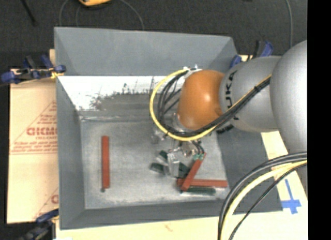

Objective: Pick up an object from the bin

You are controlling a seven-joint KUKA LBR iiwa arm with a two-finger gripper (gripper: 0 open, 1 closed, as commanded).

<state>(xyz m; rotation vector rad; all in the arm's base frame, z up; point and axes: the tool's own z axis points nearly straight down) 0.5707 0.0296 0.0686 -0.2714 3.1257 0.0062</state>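
My gripper (175,153) hangs low over the right half of the bin floor, under the arm's wrist. Directly beneath it lies a small cluster of things. A red bar (191,174) leans diagonally there, and a second red bar (208,184) lies flat beside it towards the right wall. A dark green piece (158,168) sits just left of the gripper, and another dark green strip (202,192) lies under the flat red bar. Whether the gripper touches any of these I cannot tell.
A long red bar (105,162) lies alone on the left part of the bin floor, running front to back. The arm and its looped yellow cables cover the back right corner of the bin.
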